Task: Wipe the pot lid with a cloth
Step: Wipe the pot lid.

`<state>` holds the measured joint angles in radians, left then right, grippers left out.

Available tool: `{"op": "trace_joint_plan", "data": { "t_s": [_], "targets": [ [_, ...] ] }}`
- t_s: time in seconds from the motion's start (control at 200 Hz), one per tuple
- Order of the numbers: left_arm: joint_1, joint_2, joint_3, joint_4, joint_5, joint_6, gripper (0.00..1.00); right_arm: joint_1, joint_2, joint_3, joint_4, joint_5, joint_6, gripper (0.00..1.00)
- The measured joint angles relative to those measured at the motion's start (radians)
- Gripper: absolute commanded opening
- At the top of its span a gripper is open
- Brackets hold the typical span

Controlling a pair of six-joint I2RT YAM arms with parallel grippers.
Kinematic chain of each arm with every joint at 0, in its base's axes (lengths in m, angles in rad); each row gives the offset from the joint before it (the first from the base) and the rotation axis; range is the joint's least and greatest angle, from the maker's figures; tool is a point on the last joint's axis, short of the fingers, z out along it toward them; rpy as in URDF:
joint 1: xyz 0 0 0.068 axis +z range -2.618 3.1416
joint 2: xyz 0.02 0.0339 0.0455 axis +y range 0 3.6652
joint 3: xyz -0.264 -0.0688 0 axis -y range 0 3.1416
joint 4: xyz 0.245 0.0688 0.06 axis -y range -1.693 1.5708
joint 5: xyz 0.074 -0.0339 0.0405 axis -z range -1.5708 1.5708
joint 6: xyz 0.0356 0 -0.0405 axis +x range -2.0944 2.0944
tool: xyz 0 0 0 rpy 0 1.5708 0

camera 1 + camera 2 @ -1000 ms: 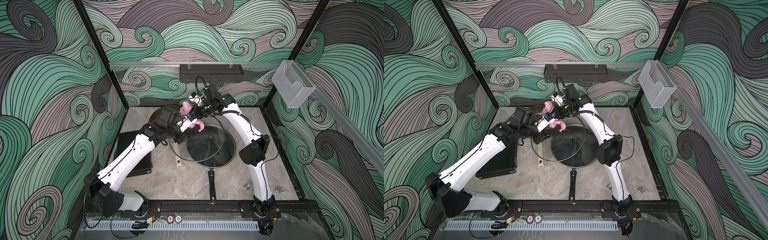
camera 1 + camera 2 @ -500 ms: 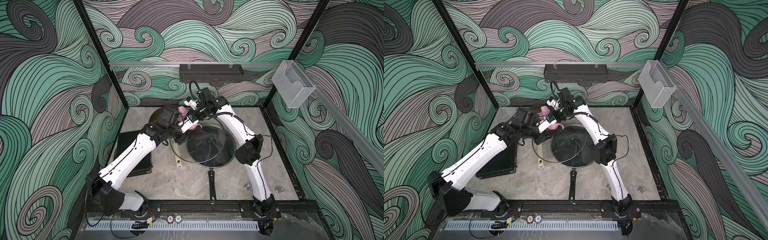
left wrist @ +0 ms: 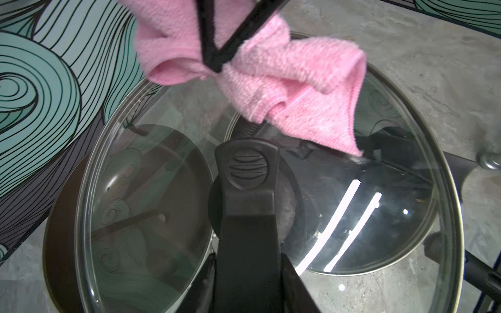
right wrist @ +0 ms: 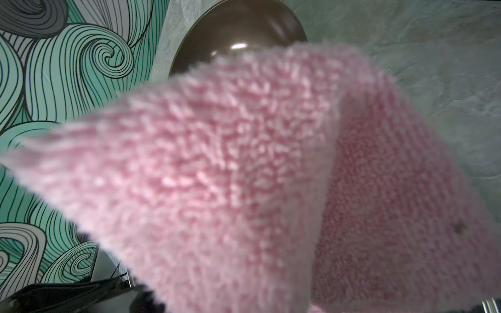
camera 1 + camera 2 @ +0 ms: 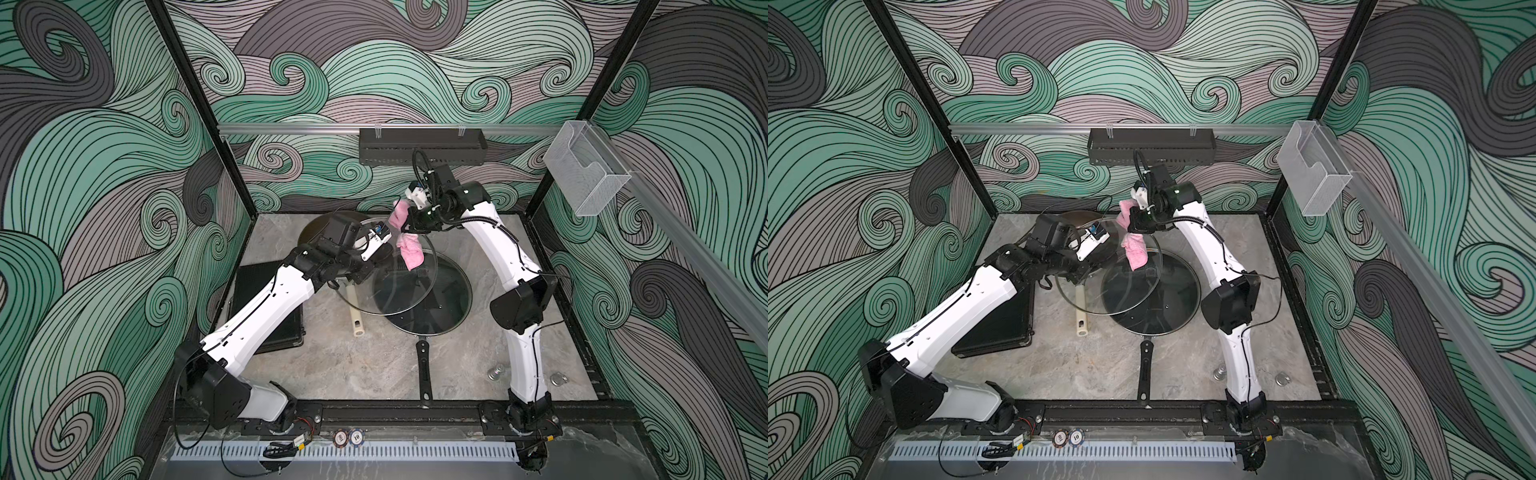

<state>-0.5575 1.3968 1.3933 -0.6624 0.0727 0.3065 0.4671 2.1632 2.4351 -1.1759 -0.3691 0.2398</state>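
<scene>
Pot lid is the clear glass one with the black handle. It's held up off the desk, tilted, partly above a dark pan that sits on the desk. The handle is clamped from both sides by the fingers of the left end effector. The pink cloth is pinched in a bunch by the right end effector, tips drawn tight together on it. It's dangled over the far part of the glass, near the rim. Whether any real pressure is being put on the glass can't be told.

The step looks like the wiping itself, and it's nowhere near finished, since only one patch of glass is covered by cloth. For the next move, the cloth would need to be pushed down flat and dragged across toward the handle. The lid would need to be kept steady so it isn't twisted out of the grip.

On the views: the grip on the handle is only shown by the left wrist view, and in both top views it's hidden under the arm. How far the lid is lifted can only be read in a top view. The right wrist view is nearly all cloth, with a brown pan glimpsed behind.
</scene>
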Motion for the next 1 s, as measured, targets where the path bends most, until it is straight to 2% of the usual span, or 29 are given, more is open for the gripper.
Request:
{"op": "trace_joint_plan", "data": {
  "t_s": [0.175, 0.495, 0.64, 0.83, 1.001],
  "targets": [
    [0.0, 0.015, 0.039, -0.007, -0.098, -0.145, 0.0, 0.012, -0.023, -0.031, -0.001, 0.042, 0.04, 0.0],
    [-0.016, 0.087, 0.168, -0.025, -0.252, -0.496, 0.0, 0.114, -0.116, -0.135, 0.053, 0.237, 0.14, 0.0],
    [-0.034, 0.128, 0.211, -0.031, -0.349, -0.67, 0.0, 0.159, -0.131, -0.154, 0.114, 0.238, 0.197, 0.0],
    [-0.063, 0.185, 0.304, -0.151, -0.513, -0.926, 0.0, 0.222, -0.144, -0.22, 0.232, 0.23, 0.272, 0.0],
    [-0.069, 0.195, 0.33, -0.19, -0.613, -1.092, 0.0, 0.271, -0.143, -0.226, 0.287, 0.223, 0.332, 0.0]
  ]
}}
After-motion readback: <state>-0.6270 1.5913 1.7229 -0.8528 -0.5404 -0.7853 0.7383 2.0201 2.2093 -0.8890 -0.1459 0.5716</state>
